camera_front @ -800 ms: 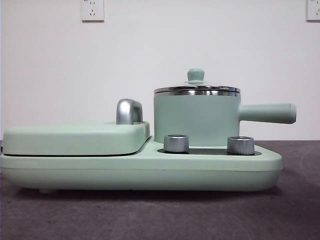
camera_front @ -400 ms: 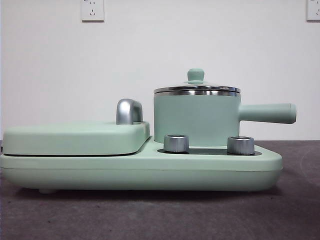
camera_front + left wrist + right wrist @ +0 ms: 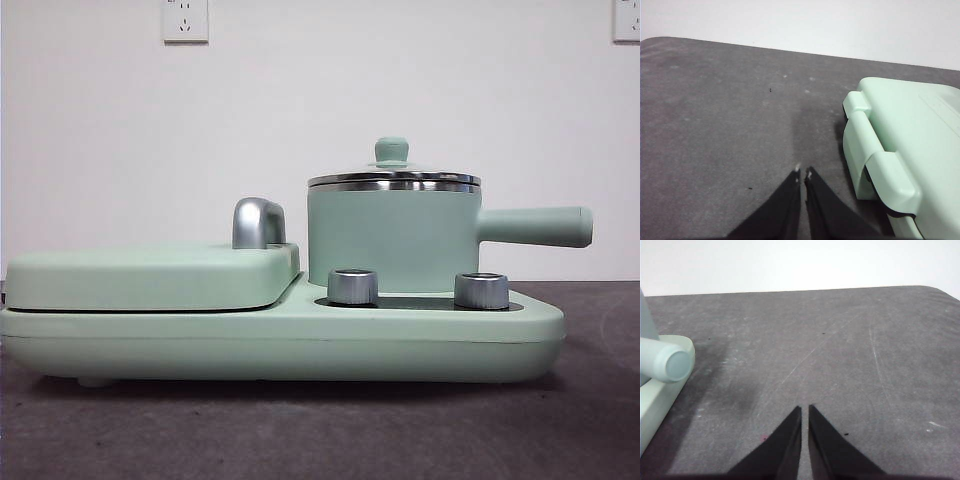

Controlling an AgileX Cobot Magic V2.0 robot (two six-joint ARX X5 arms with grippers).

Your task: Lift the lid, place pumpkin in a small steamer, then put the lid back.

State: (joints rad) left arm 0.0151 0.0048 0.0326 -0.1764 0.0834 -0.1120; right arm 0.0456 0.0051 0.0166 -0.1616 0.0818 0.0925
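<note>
Small steamer (image 3: 392, 238) sits on the right end of the mint-green cooker base (image 3: 280, 345), behind two steel dials (image 3: 353, 286). Its straight side handle (image 3: 535, 226) points toward the base's right end; the handle's round butt also shows in the right wrist view (image 3: 671, 365), overhanging the base edge. Lid (image 3: 393, 177) is seated on the steamer rim, mint knob up. Flat rectangular cover (image 3: 150, 275) with a chrome handle (image 3: 258, 222) takes up the left end of the base. Pumpkin isn't visible in any view, can't place it.

Left gripper (image 3: 802, 173): jaws together, nothing between them, over bare grey table (image 3: 730, 110) just off the cooker's left end, not touching it. Right gripper (image 3: 805, 410): jaws closed to a thin slit, holding nothing, over the table off the cooker's right end, well apart from the steamer handle. Neither arm shows in the front view.
</note>
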